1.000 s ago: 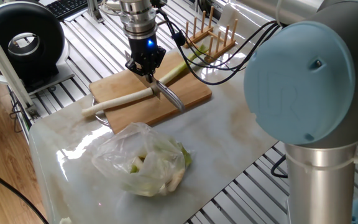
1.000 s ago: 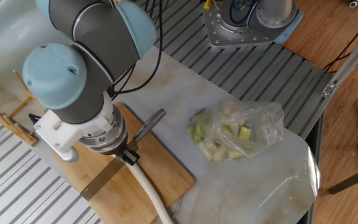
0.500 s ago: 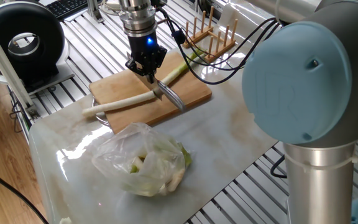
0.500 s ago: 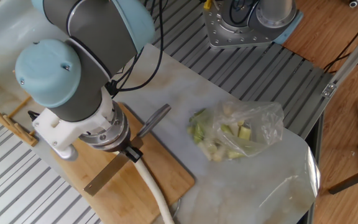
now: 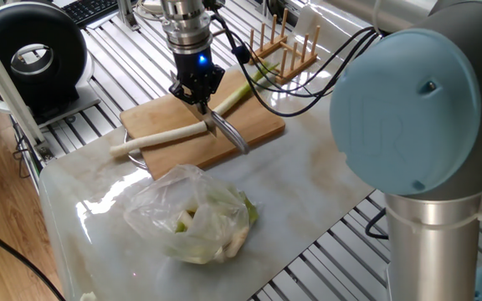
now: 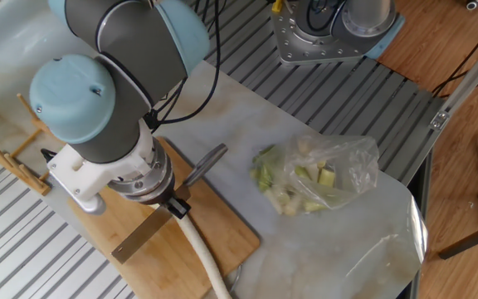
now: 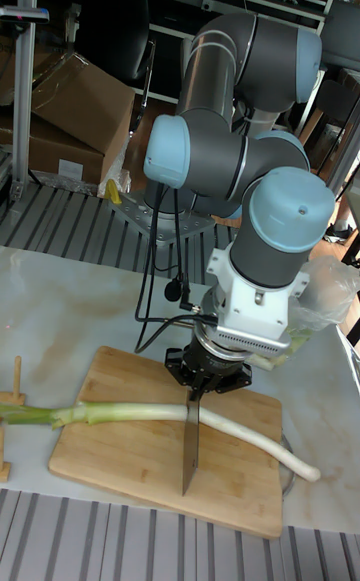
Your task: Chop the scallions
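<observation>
Across the wooden board (image 7: pixel 120 441) lay the scallions (image 7: pixel 130 411), one uncut stalk running from its green end at nine o'clock in the tall fixed view to its white end past the board's edge at four o'clock; the white tip overhung the marble slab (image 5: pixel 308 192); the gripper (image 7: pixel 196 393) stood directly above the stalk's middle, clenched on a knife (image 7: pixel 190 446) whose blade pointed down at six o'clock, crossing the stalk and reaching the board; the knife's handle (image 5: pixel 228 134) showed in one fixed view, slanting toward four o'clock; near the board, below it in that view, sat a clear bag (image 5: pixel 195 217) of pale green pieces; a wooden rack (image 5: pixel 287 46) stood beyond the board at one o'clock.
</observation>
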Robot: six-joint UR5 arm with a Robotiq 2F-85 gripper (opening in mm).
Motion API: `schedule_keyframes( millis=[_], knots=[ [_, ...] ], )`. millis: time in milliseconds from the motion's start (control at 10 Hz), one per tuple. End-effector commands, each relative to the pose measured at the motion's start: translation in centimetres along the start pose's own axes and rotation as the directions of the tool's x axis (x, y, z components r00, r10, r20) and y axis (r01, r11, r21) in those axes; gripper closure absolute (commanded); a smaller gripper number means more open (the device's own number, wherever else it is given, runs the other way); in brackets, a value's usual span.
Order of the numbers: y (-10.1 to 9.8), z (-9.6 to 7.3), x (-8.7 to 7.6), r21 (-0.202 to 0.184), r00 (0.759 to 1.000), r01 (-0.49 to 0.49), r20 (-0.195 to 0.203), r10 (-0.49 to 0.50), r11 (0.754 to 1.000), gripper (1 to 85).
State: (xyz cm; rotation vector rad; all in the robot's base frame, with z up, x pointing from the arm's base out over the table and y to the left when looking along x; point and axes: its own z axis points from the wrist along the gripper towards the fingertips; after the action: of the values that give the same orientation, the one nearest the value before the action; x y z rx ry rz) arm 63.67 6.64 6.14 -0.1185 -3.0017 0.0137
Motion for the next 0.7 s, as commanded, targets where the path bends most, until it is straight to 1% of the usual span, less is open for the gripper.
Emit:
schedule_keyframes(
  millis=[0, 100, 200, 300, 400, 600],
  knots=[
    [-0.1, -1.1, -0.3, -0.003, 1.0, -0.001, -0.002, 0.001, 1.0, 84.3],
    [-0.1, -1.7, -0.6, -0.006, 1.0, 0.004, -0.002, -0.004, 1.0, 84.3],
    [-0.1, -1.6, -0.9, -0.007, 1.0, -0.002, 0.007, 0.002, 1.0, 84.3],
    [-0.2, -1.1, -1.5, 0.001, 1.0, -0.006, 0.019, 0.006, 1.0, 84.3],
    [-0.2, -0.7, -2.1, -0.007, 1.0, -0.005, 0.03, 0.005, 1.0, 84.3],
    [-0.6, -0.9, -2.6, -0.007, 0.999, -0.002, 0.032, 0.002, 1.0, 84.3]
  ],
)
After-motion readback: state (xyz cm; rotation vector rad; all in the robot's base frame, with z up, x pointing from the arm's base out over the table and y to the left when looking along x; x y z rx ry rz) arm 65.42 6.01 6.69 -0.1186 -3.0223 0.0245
